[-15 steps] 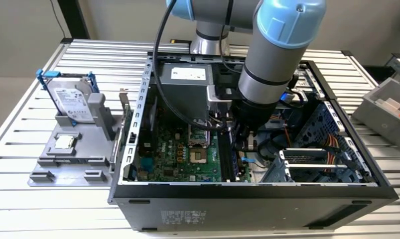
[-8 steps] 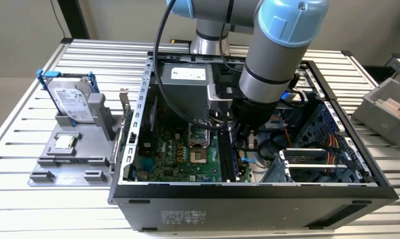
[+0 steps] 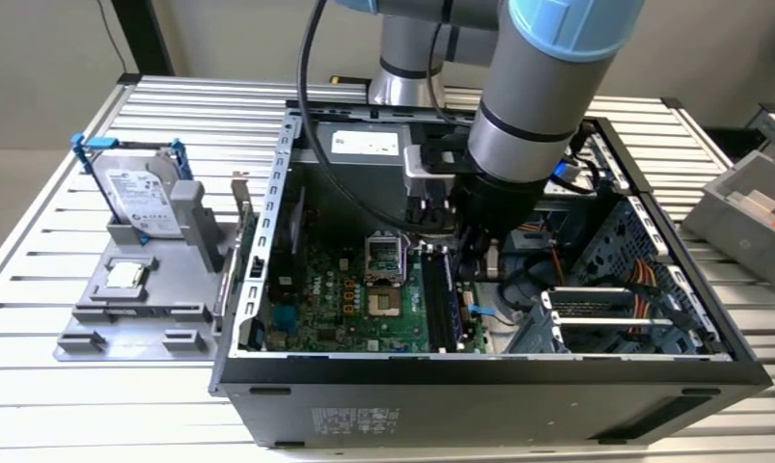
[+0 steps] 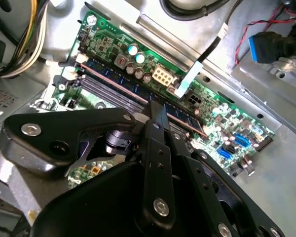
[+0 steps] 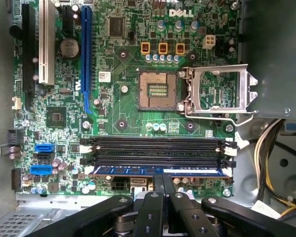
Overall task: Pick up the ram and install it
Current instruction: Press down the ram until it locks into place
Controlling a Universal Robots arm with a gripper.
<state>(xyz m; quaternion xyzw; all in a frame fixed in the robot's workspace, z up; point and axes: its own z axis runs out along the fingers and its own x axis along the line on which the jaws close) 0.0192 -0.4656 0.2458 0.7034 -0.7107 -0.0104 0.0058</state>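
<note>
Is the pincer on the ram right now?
Touching. In the first wrist view the pincer has its fingertips closed over the top edge of the ram, which stands in the slot row nearest it; the second wrist view shows the same.

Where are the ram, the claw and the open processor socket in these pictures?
the ram [image 5: 158, 171]: first wrist view, middle of its blue upper edge, in a slot.
the claw [image 5: 163, 183]: first wrist view, between its fingertips at the ram.
the processor socket [image 5: 157, 90]: first wrist view, centre of its contact field.
</note>
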